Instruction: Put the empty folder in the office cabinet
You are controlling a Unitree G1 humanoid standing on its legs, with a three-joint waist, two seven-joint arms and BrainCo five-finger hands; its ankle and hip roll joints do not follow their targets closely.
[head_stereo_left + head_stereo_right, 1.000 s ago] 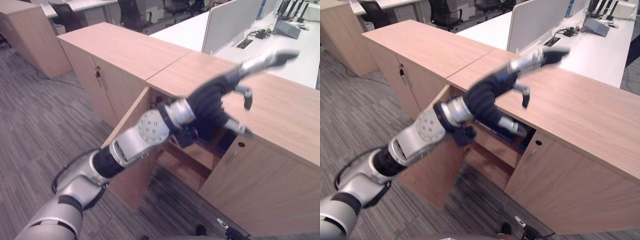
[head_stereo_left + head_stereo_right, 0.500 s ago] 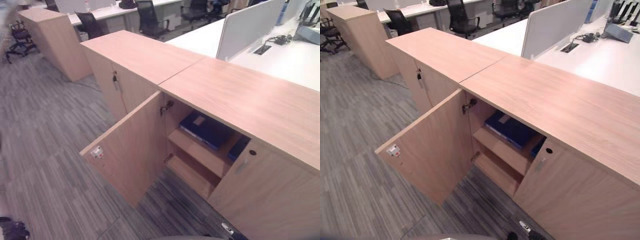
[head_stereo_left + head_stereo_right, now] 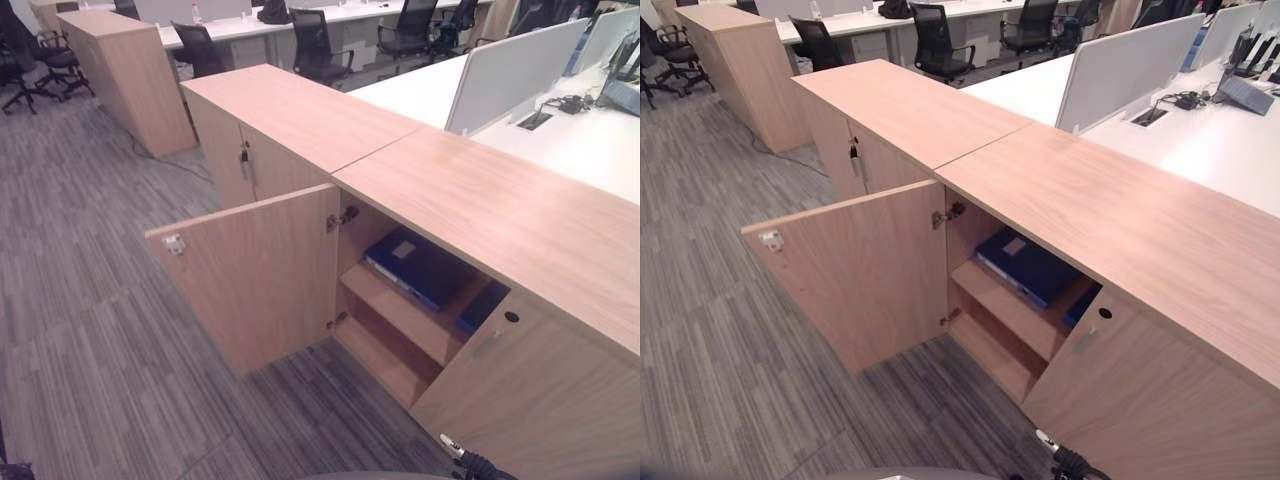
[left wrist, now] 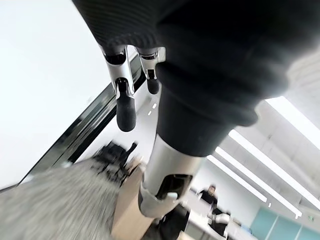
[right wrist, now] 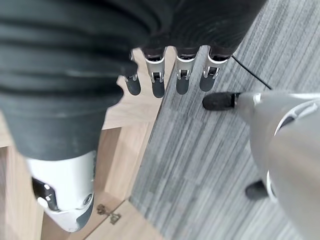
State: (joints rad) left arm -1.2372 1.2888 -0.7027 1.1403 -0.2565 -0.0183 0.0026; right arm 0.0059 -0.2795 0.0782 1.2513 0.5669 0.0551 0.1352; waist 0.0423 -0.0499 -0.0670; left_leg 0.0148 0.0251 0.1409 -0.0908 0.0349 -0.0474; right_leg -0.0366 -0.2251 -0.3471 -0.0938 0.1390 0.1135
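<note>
the blue folder (image 3: 420, 268) lies on the cabinet (image 3: 500, 210) shelf; the door (image 3: 255, 275) hangs ajar. both hands, left hand (image 4: 127, 95) and right hand (image 5: 170, 77), hold nothing, fingers relaxed; an unshut door could catch a passing arm.

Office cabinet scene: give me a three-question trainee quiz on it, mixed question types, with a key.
1. True or false: the cabinet door stands open.
2. Multiple choice: the blue folder lies (A) on the floor, (B) on the upper shelf inside the cabinet, (C) on the cabinet top.
3. Fill in: the right hand holds ____.

Key
1. True: the door is swung out and the shelves show.
2. B: it lies flat on the upper shelf.
3. Nothing: its fingers are relaxed and empty above the carpet. The left hand is empty too.
</note>
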